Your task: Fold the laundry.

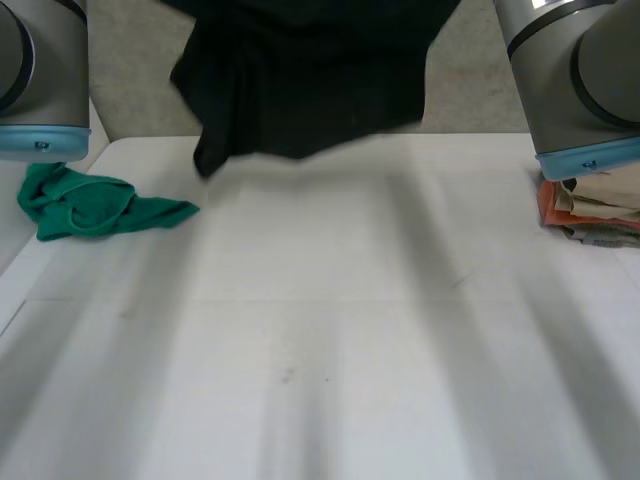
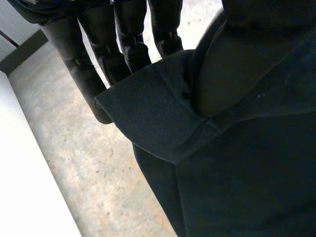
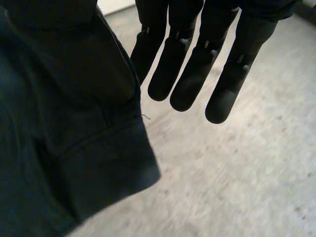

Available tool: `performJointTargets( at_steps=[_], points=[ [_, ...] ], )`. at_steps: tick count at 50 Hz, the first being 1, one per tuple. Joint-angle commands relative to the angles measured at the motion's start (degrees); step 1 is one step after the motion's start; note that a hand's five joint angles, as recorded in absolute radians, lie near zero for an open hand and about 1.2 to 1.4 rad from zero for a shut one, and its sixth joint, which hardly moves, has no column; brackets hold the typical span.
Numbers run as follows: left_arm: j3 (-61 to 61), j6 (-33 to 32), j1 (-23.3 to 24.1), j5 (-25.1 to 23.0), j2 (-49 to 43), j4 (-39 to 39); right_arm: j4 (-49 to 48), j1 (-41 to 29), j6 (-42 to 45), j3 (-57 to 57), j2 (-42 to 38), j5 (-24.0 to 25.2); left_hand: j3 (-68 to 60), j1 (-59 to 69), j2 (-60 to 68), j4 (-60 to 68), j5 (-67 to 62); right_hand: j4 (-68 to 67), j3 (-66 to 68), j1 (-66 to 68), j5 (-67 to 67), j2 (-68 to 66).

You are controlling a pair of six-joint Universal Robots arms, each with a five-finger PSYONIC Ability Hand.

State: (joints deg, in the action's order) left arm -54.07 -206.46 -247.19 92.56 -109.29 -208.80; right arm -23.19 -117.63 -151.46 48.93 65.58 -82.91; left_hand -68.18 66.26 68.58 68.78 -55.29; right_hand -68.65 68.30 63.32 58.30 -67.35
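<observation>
A black garment (image 1: 310, 80) hangs in the air over the far edge of the white table (image 1: 320, 330), its lower hem bunched and just above the tabletop. In the left wrist view my left hand (image 2: 123, 39) has straight fingers, and a hemmed corner of the black garment (image 2: 222, 173) is pinched between them and the thumb. In the right wrist view my right hand (image 3: 197, 64) also keeps its fingers straight, while the thumb side holds another hemmed edge of the garment (image 3: 64, 148).
A crumpled green cloth (image 1: 90, 203) lies at the table's left side. A stack of folded orange and beige laundry (image 1: 595, 210) sits at the right edge. My left arm (image 1: 40, 80) and right arm (image 1: 580, 80) flank the garment. Grey floor lies beyond the table.
</observation>
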Motion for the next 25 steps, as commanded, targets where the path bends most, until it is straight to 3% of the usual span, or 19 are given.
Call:
performJointTargets(
  at_steps=[1, 8, 13, 20, 24, 25],
  points=[
    [-13.3, 2.5, 0.2, -1.4, 3.0, 2.2, 1.2, 0.1, 0.0, 9.0, 2.4, 1.7, -11.8, 13.7, 11.4, 11.2, -14.7, -11.4, 11.7, 16.7, 11.7, -12.7],
    [-28.7, 3.6, 0.7, -2.2, 2.3, 1.1, 3.0, 0.3, 1.1, 22.0, 1.4, 3.7, -11.8, 13.7, 11.4, 11.2, -14.7, -11.4, 11.7, 16.7, 11.7, -12.7],
    [-39.2, 4.7, 1.2, -4.3, -4.7, -1.7, 2.9, 1.3, 2.7, 33.3, -3.9, 4.7, -11.8, 13.7, 11.4, 11.2, -14.7, -11.4, 11.7, 16.7, 11.7, -12.7],
    [-44.7, 4.0, 1.4, -4.8, -12.2, -2.7, 4.2, 1.3, 6.4, 39.0, -9.2, 4.3, -11.8, 13.7, 11.4, 11.2, -14.7, -11.4, 11.7, 16.7, 11.7, -12.7],
    [-46.1, 2.7, 1.4, -4.8, -10.4, 0.1, 5.7, 1.3, 7.1, 40.0, -9.0, 4.3, 1.4, 0.5, -1.8, -2.0, -1.5, -11.4, 11.7, 16.7, 11.7, -12.7],
    [-46.6, 2.4, 1.4, -4.8, -8.9, 2.0, 6.1, 1.3, 6.4, 40.3, -8.4, 4.3, 9.6, -7.7, -10.0, -10.2, 6.7, -11.4, 11.7, 16.7, 11.7, -12.7]
  ],
)
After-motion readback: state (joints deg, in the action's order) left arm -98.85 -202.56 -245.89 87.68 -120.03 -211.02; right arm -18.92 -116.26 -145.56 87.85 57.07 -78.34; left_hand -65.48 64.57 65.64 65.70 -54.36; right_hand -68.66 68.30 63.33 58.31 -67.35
